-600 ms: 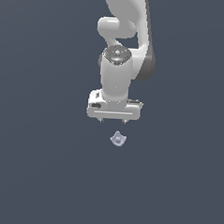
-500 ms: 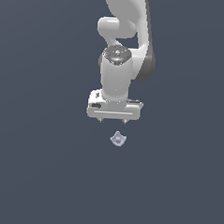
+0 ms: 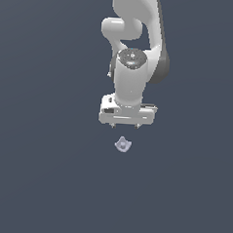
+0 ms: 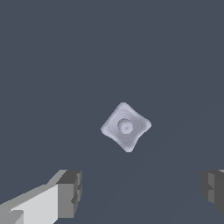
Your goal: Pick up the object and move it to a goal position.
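The object [image 3: 122, 144] is a tiny pale lavender-grey lump with pointed corners, lying on the dark grey floor just below my gripper [image 3: 125, 125] in the exterior view. In the wrist view the object [image 4: 126, 127] shows a small round knob at its centre. It lies apart from my gripper [image 4: 142, 190], whose two dark fingertips [image 4: 70, 192] stand wide apart and open with nothing between them. The object touches neither finger.
The white arm [image 3: 137, 46] rises behind the gripper toward the top of the exterior view. Around the object there is only a plain dark grey surface [image 3: 46, 173].
The arm and gripper have shifted slightly toward the exterior view's right. The object has stayed in place.
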You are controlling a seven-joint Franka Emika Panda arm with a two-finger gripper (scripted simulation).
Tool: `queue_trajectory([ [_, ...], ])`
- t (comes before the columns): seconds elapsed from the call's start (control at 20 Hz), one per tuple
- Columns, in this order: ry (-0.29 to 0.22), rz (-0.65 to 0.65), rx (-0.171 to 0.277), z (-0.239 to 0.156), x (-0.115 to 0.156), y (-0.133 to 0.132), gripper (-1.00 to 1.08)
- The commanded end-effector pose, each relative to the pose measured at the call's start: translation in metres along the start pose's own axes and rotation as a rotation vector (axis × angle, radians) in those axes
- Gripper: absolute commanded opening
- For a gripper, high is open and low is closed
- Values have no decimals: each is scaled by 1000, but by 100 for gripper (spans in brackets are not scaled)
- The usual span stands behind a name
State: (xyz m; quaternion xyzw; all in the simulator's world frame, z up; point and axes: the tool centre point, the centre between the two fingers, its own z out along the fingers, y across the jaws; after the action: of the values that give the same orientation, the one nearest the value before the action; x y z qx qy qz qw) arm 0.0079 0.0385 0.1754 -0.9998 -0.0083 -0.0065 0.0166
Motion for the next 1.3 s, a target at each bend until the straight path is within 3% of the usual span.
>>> queue_trajectory([
  [0.0,-1,1,2,0,0,-1,100],
  [0.6,-3,86,0,11,3,0,100],
  [1.25,-8,385,-12,50,14,0,100],
])
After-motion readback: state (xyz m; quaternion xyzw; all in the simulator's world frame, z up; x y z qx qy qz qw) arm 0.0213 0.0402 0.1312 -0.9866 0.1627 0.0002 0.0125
